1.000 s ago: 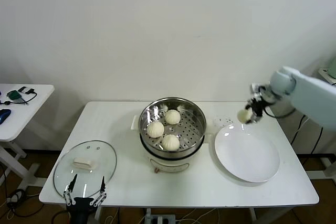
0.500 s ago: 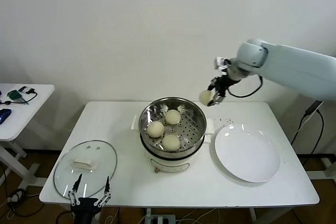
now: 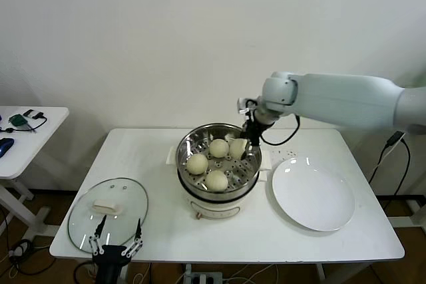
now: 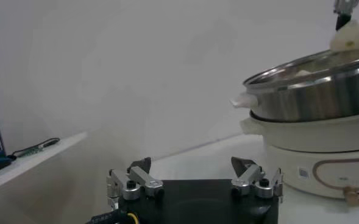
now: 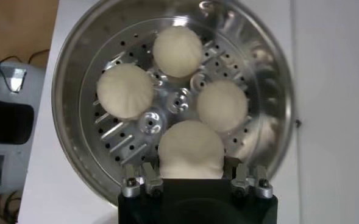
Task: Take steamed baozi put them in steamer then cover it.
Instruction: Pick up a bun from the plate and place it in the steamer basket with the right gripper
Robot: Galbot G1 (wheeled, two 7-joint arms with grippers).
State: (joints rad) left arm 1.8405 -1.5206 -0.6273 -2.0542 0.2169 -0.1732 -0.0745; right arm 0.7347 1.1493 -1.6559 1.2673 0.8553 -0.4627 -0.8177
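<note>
The steel steamer (image 3: 198,138) stands mid-table on its white base, with three baozi (image 3: 197,163) on its perforated floor. My right gripper (image 3: 246,143) reaches in over the right rim, shut on a fourth baozi (image 3: 237,149) that hangs just above the floor. The right wrist view shows this held baozi (image 5: 190,149) between the fingers of my right gripper (image 5: 190,175), over the steamer (image 5: 75,67). The cover (image 3: 126,194), clear glass with a white handle, lies flat at the table's front left. My left gripper (image 3: 117,247) hovers open near the cover's front edge, holding nothing; its own view shows the left gripper (image 4: 194,173) and the steamer (image 4: 313,97).
A flat white plate (image 3: 313,194) lies right of the steamer with nothing on it. A small white side table (image 3: 26,134) with a few gadgets stands at the far left. The table's front edge runs just behind my left gripper.
My right arm has swung left from above the plate to the steamer and lowered the baozi inside the rim. My left gripper has drifted slightly right, still open.
</note>
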